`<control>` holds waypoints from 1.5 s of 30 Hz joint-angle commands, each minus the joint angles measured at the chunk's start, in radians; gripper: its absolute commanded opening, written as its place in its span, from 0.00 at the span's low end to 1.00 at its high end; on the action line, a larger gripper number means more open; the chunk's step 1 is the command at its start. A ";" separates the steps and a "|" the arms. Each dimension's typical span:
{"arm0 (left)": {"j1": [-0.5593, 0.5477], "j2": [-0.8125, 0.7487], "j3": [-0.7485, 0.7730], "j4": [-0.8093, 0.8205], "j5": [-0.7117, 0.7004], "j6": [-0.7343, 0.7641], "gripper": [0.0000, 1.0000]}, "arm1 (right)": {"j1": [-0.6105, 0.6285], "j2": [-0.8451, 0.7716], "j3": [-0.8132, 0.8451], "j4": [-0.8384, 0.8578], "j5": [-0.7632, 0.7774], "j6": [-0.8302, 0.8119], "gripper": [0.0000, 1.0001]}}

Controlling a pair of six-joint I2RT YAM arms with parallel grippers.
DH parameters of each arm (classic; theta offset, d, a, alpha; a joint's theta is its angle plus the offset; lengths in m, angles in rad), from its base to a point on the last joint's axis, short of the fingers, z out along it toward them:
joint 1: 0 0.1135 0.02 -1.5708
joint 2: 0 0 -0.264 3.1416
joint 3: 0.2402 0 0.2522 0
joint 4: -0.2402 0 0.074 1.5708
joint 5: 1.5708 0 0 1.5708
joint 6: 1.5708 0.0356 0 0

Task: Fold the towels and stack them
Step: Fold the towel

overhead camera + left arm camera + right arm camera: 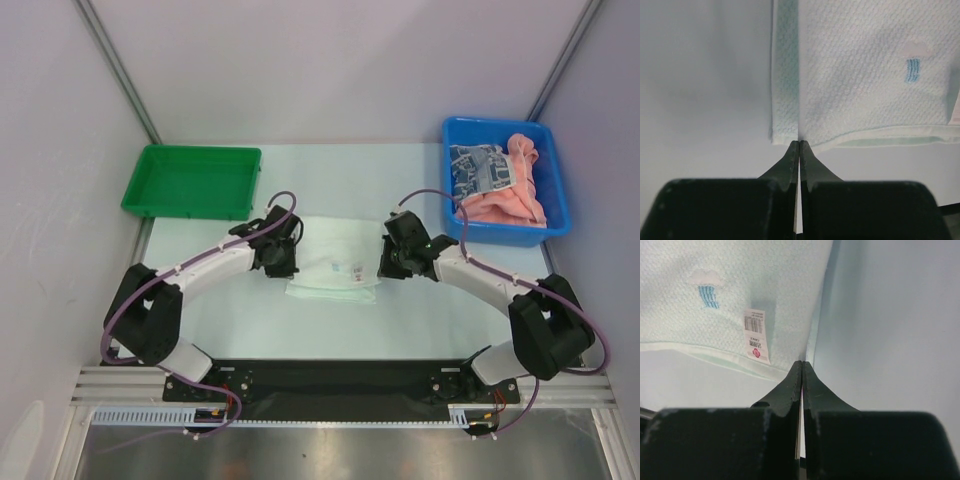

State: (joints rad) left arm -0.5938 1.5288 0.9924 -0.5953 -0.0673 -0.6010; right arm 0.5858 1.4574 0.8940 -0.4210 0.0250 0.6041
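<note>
A white towel (332,265) with pale green edging lies folded on the table between the two arms. In the wrist views the towel (865,75) (740,300) shows a small blue motif and a sewn label (756,335). My left gripper (283,268) (799,143) is shut, its tips pinching the towel's near left corner. My right gripper (388,270) (802,363) is shut on the near right corner. A peach towel (510,200) and a white one with blue-grey pattern (480,170) lie crumpled in the blue bin (555,235).
A green tray (185,213) stands at the back left of the table, with nothing in it. The blue bin is at the back right, close behind the right arm. Grey walls close in the sides and back.
</note>
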 commanded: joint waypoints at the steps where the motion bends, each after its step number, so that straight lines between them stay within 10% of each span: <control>1: -0.008 -0.053 -0.007 -0.031 -0.036 0.023 0.00 | 0.008 -0.071 -0.051 0.024 -0.054 0.037 0.00; 39: -0.006 0.001 -0.175 0.049 -0.052 0.053 0.00 | 0.118 -0.132 -0.351 0.286 -0.059 0.157 0.00; 45: -0.006 -0.012 -0.112 -0.027 -0.089 0.049 0.21 | 0.123 -0.183 -0.327 0.217 -0.059 0.151 0.22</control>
State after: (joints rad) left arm -0.5964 1.5124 0.8238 -0.5724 -0.0902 -0.5686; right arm 0.7033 1.3186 0.5377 -0.1650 -0.0647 0.7593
